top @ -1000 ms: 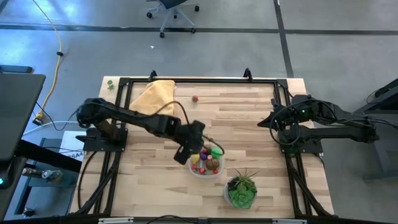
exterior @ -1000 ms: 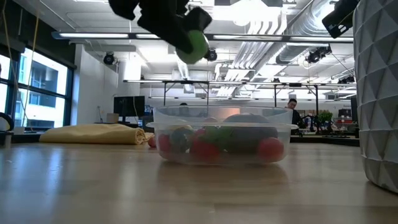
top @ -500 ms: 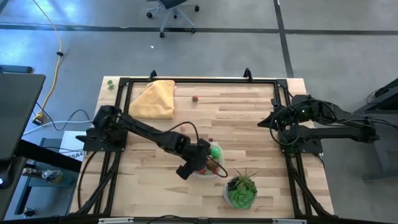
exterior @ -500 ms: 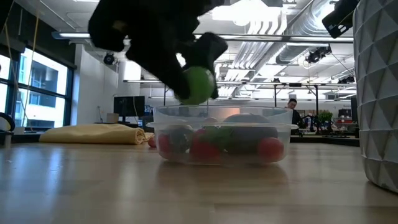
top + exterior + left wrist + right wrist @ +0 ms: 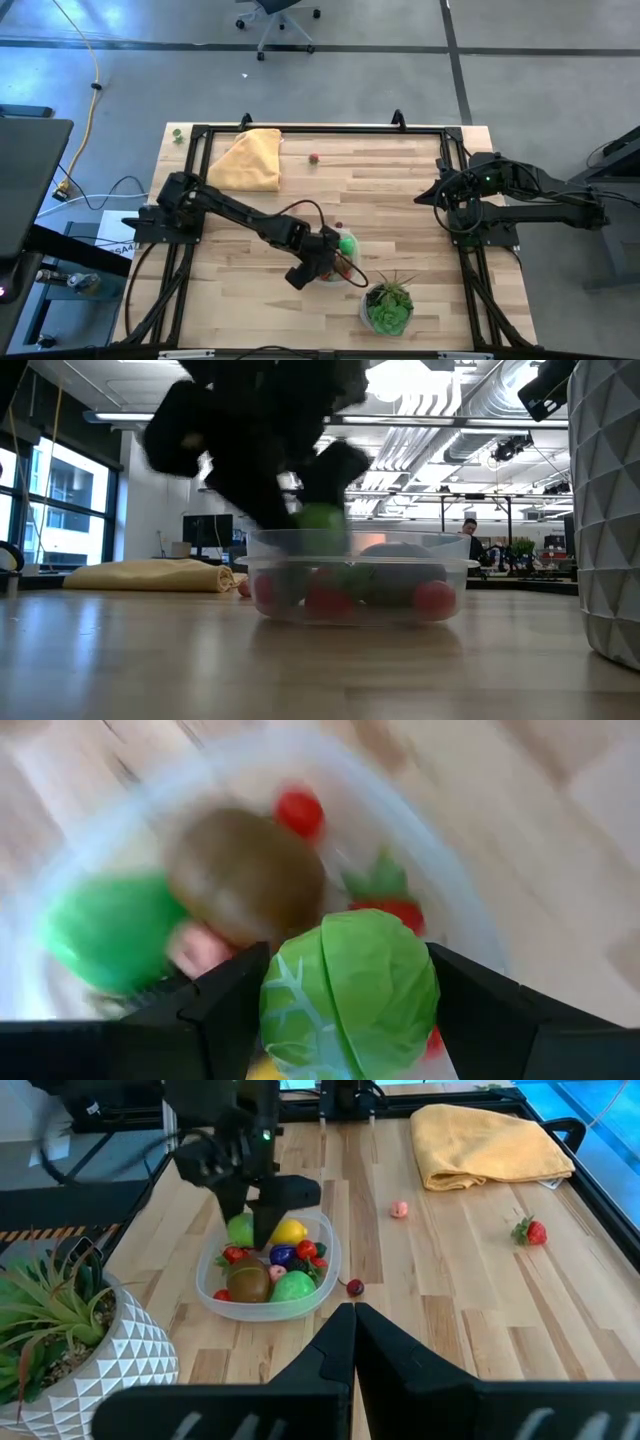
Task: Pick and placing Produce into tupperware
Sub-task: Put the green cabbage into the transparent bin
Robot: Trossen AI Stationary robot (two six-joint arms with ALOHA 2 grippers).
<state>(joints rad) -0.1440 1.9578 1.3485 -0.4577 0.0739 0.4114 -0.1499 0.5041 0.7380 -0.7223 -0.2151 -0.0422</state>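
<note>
The tupperware (image 5: 340, 272) is a round clear container near the table's front middle, holding several toy produce pieces: red, brown, green, yellow and purple (image 5: 268, 1276). My left gripper (image 5: 326, 262) hangs over it, shut on a green toy cabbage (image 5: 350, 992) that sits at rim height in the low view (image 5: 320, 525). Off at the table's right side, my right gripper (image 5: 352, 1312) is shut, raised and holding nothing. A strawberry (image 5: 530, 1232), a pink piece (image 5: 399, 1209) and a small dark cherry (image 5: 354, 1287) lie loose on the table. My left gripper pinches the cabbage's two opposite sides (image 5: 275, 1010) between its two fingers. The fingers slant down from the table's left side. The cabbage hangs over the other produce, about level with the tupperware's rim (image 5: 360, 537); whether it touches the pieces below I cannot tell.
A white faceted pot with a green plant (image 5: 388, 305) stands just right of the tupperware, near the front edge. A yellow cloth (image 5: 248, 158) lies at the far left corner. Bare wood (image 5: 400, 190) lies between the two arms.
My left gripper has come down and toward the table's near edge with the green cabbage. It began well above the tupperware and now sits at its rim, the fingers still shut on the cabbage. Most of the drop came in the first half second.
</note>
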